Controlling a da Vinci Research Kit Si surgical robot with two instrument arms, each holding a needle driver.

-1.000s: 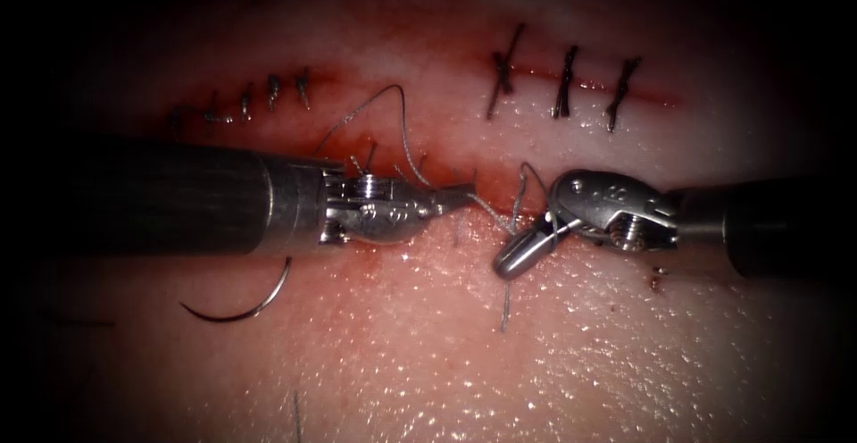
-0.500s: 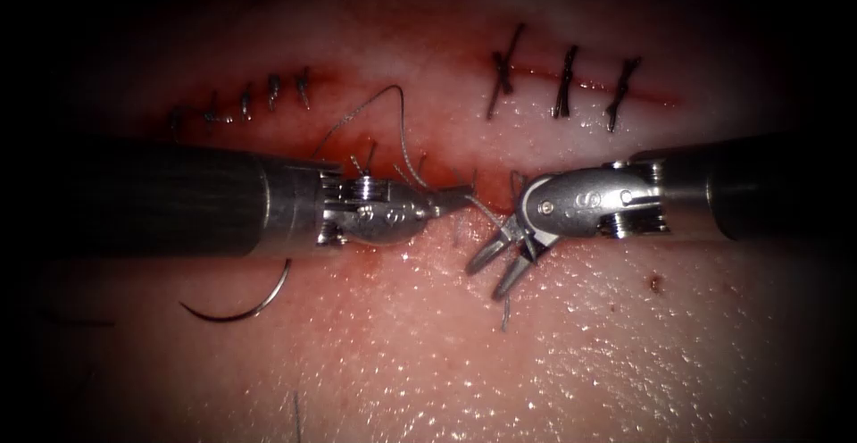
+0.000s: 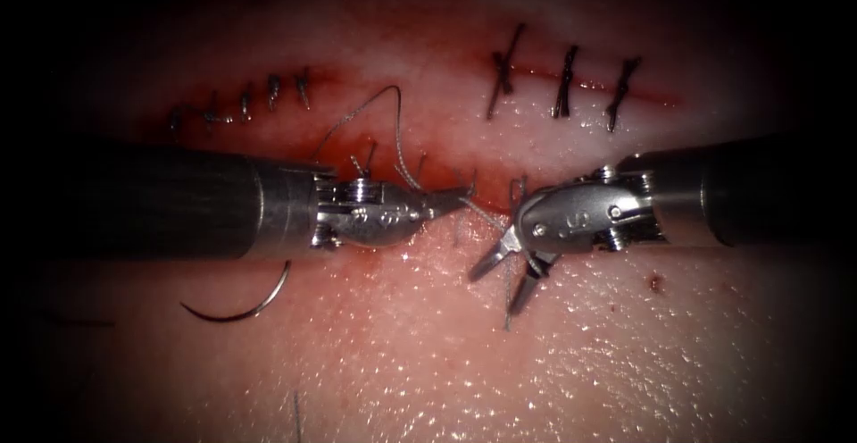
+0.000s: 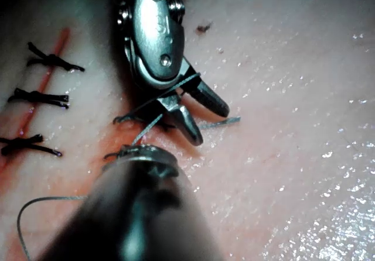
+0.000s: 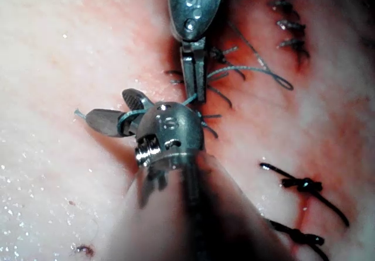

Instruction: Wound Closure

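Endoscope view: the left pincer (image 3: 457,198) is clenched on the thread (image 3: 393,135) at the cut (image 3: 428,171); the right pincer (image 3: 504,273) gapes, thread across it, grasping nothing. The needle (image 3: 241,305) lies free on the tissue (image 3: 580,345), left of the cut's open part. At least eight finished stitches show.

Left wrist view: the right pincer (image 4: 199,112) spreads over the thread (image 4: 170,94).

Right wrist view: the left pincer (image 5: 194,76) grips thread; even tension would likely serve best.

Tissue (image 3: 625,354) (glistening, red-stained) bears needle (image 3: 241,305) lying free, thread (image 3: 393,130).
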